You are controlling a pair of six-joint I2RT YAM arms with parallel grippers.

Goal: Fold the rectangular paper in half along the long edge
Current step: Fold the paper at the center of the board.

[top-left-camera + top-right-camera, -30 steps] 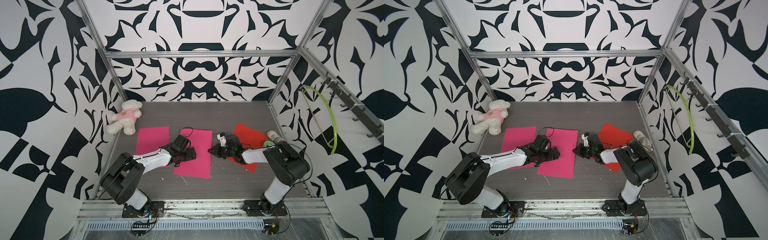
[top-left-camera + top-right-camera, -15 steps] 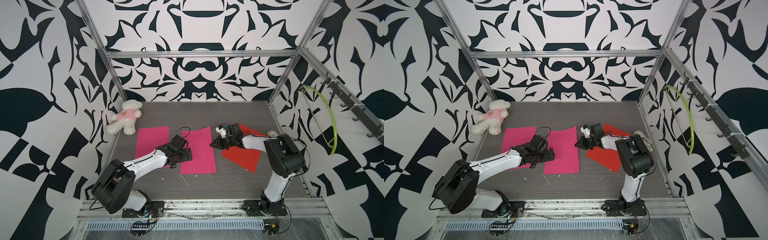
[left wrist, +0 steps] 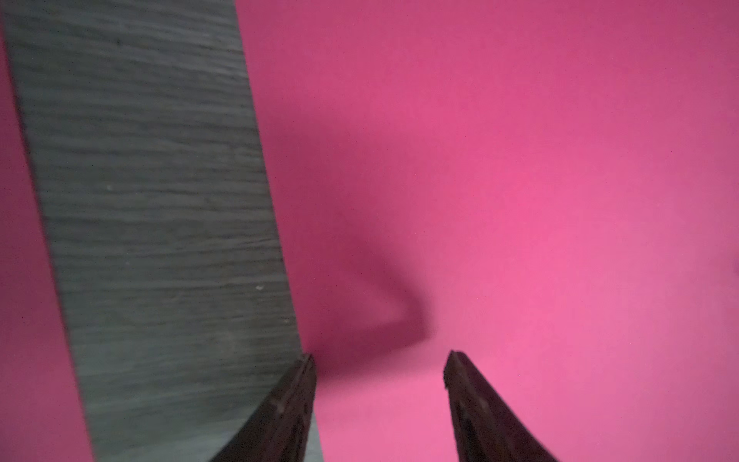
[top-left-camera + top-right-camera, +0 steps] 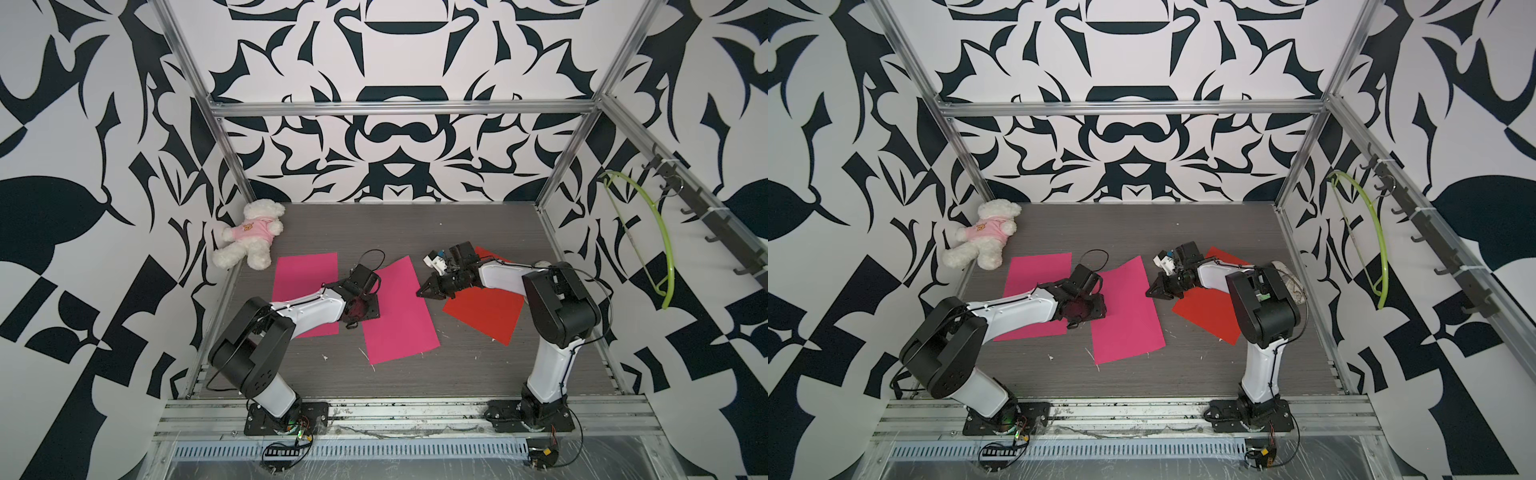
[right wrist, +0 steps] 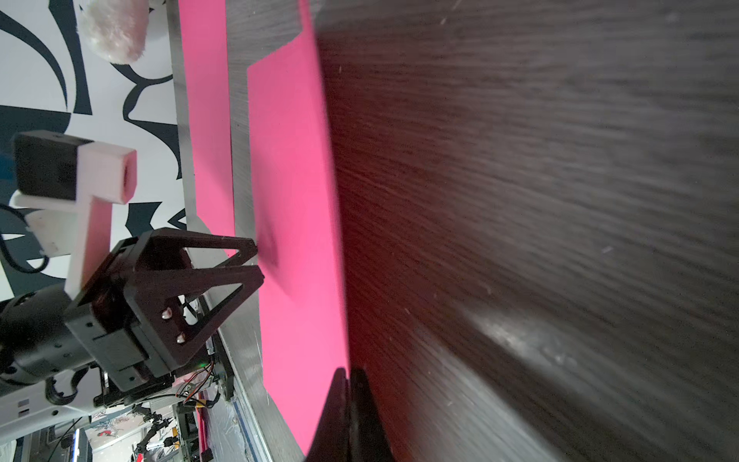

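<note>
Left tool (image 3: 380,358): jaws parted to a middling gap, nothing between them. One fingertip sits at a long edge of the middle pink paper (image 4: 399,316), the other over its surface.
Right tool (image 4: 422,292): jaws almost together. The opposite long edge of that paper runs into the slit between them, close to its middle.
Middle pink paper: unfolded, askew on the bench (image 4: 415,224), lying between the two tools.
Second pink sheet (image 4: 303,274): behind the left tool, partly under its arm, parted from the first by a strip of bench.
Red sheet (image 4: 486,311): behind the right tool, beneath its arm.
Teddy bear (image 4: 249,235): far corner, well beyond the left tool.
Green hanger (image 4: 660,249): on the wall rail, well beyond the right tool.
</note>
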